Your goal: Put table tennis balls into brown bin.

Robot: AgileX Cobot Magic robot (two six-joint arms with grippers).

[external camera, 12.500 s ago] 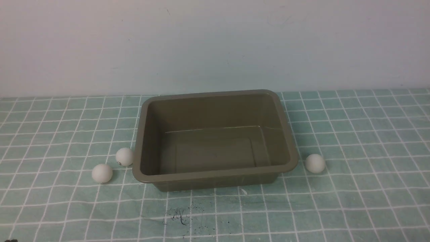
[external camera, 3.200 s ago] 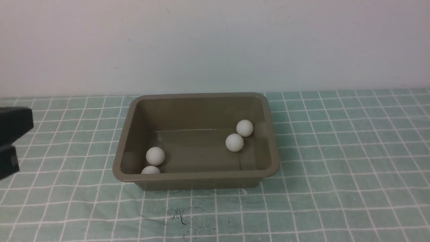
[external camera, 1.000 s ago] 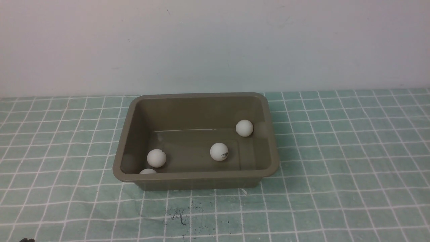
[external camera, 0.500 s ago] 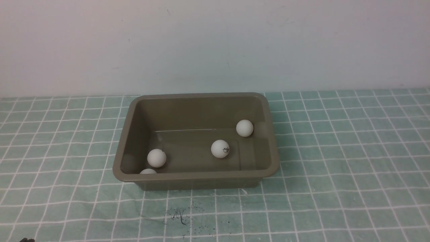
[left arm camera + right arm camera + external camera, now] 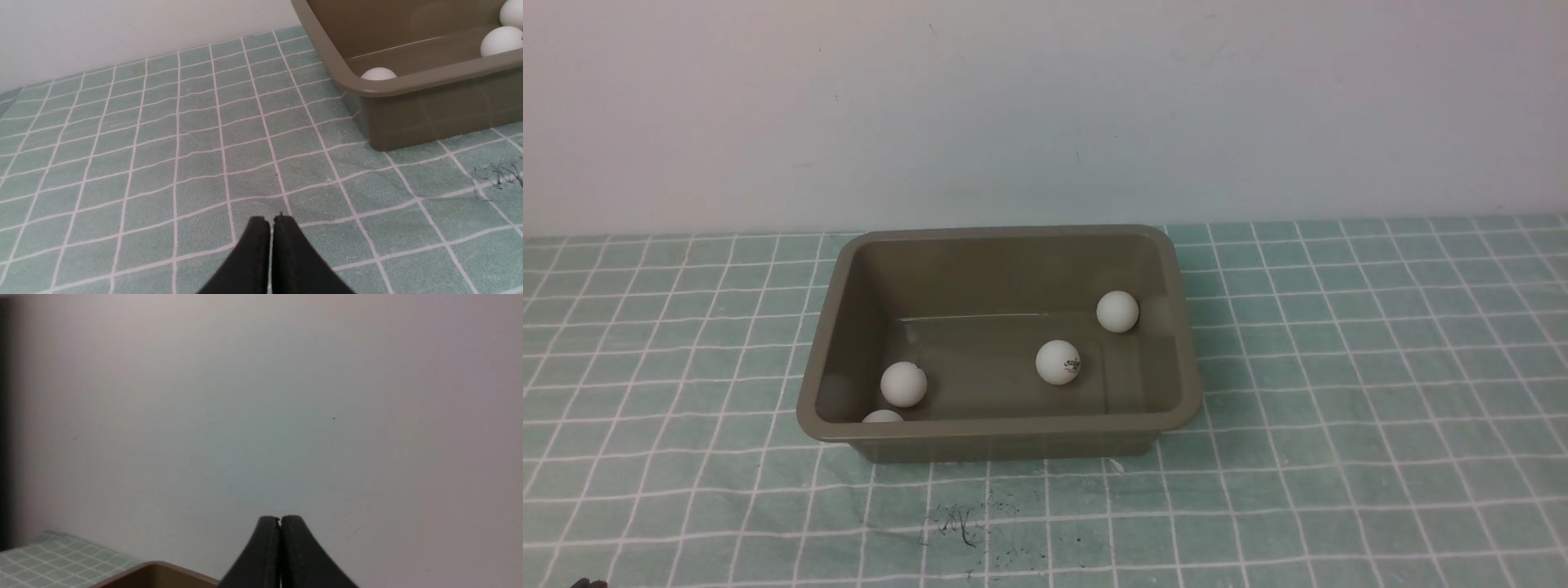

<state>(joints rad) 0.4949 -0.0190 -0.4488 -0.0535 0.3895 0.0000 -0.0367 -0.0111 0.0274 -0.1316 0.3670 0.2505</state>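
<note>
At the near edge of the table (image 5: 1339, 490), which is covered by a mint-green cloth with a white grid (image 5: 686, 506), a patch of dark scribbled marks (image 5: 964, 527) stains the fabric just in front of the olive-brown rectangular plastic bin with rounded corners and a flared rim (image 5: 1005, 427).

In the left wrist view the black left end effector (image 5: 271, 222) hangs low over bare cloth, its two tips pressed together with nothing between them; the bin's corner lies well apart from it. The black right end effector (image 5: 280, 520) is likewise clenched on nothing and faces the plain pale wall (image 5: 261, 396), with only a sliver of the bin's rim at the bottom of its view.

All four small matte white table tennis balls sit inside the bin. The nearest ball (image 5: 882, 416) is half hidden behind the front wall at the near left corner. Just beyond it rests a second ball (image 5: 903, 384). Near the middle of the floor lies a ball with a small dark printed logo (image 5: 1058, 362). The farthest ball (image 5: 1117, 311) sits by the right wall, towards the back.
</note>
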